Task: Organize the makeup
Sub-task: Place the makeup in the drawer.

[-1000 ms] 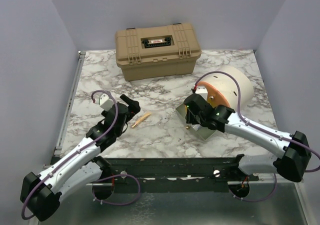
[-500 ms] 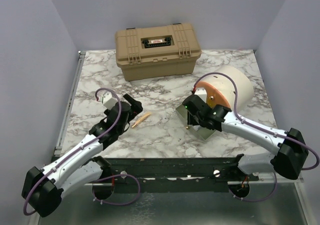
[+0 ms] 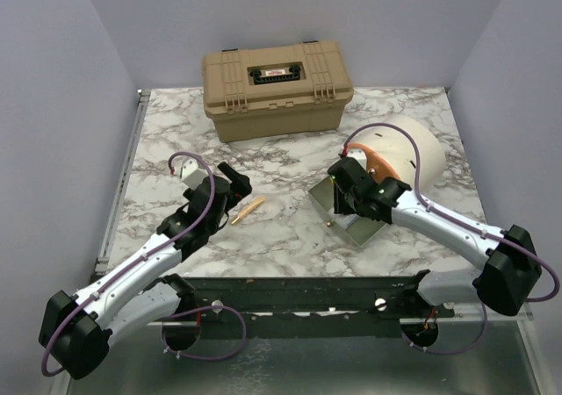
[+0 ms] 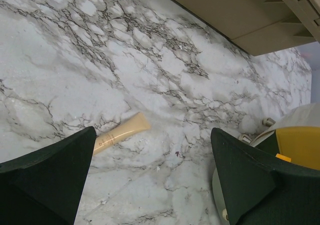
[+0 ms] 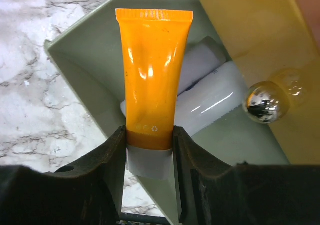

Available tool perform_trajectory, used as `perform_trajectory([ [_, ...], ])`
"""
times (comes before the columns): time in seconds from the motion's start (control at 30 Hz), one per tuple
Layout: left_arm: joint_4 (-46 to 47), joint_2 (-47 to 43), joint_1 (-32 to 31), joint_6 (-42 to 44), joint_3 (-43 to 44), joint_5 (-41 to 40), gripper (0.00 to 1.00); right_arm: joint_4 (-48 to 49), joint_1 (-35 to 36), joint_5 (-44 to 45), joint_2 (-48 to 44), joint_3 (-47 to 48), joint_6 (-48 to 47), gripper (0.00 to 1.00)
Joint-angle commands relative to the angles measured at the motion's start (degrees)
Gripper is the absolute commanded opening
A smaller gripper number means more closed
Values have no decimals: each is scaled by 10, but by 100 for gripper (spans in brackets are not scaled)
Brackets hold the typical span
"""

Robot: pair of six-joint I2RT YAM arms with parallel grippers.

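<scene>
My right end effector (image 5: 149, 137) pinches the glossy orange plastic tube (image 5: 152, 70) near its cap, over the pale green tray (image 5: 75, 60). It looks light, soft and slippery, so the stiffer cap end suits. My left end effector (image 4: 152, 135) is spread above the peach tube (image 4: 120, 133) on the surface (image 4: 75, 60).

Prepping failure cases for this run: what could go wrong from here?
1. The right gripper pinches the orange tube only by its cap end, so it may pivot or slip and miss the green tray.
2. The tray already holds pale tubes, so the orange one could land across them and roll.
3. The pale-tan tube lies flat, nearer one finger of the open left gripper; closing may just nudge it.
</scene>
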Motion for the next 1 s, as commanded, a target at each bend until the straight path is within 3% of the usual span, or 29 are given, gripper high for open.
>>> perform_trajectory([
  [0.0, 4, -3, 3, -16, 10, -11, 99, 12, -16, -14, -13, -12, -32, 24],
  [0.97, 10, 13, 3, 51, 17, -35, 99, 41, -19, -8, 22, -19, 23, 24],
])
